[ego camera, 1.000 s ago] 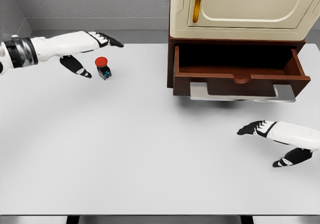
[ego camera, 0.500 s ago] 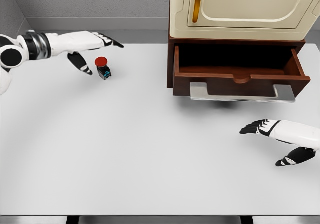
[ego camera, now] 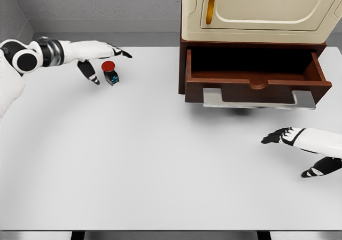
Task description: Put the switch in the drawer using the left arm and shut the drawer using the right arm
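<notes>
Fingers [ego camera: 115, 51] of my left hand [ego camera: 96, 55] are spread and hold nothing, arched just over the red-capped switch [ego camera: 110, 72], which stands upright on the white tabletop [ego camera: 149, 160] near its far left edge. My right hand [ego camera: 307, 146] hovers open at the lower right. I see the brown drawer [ego camera: 256, 79] pulled out, its dark interior showing nothing inside, with wide bare tabletop between it and the switch.

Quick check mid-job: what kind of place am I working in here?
Most likely a simulated tabletop test setup, not a real room: a bare white table, a cream cabinet with an open wooden drawer, and a red-capped switch beside the left robot hand, all against plain grey walls.
</notes>
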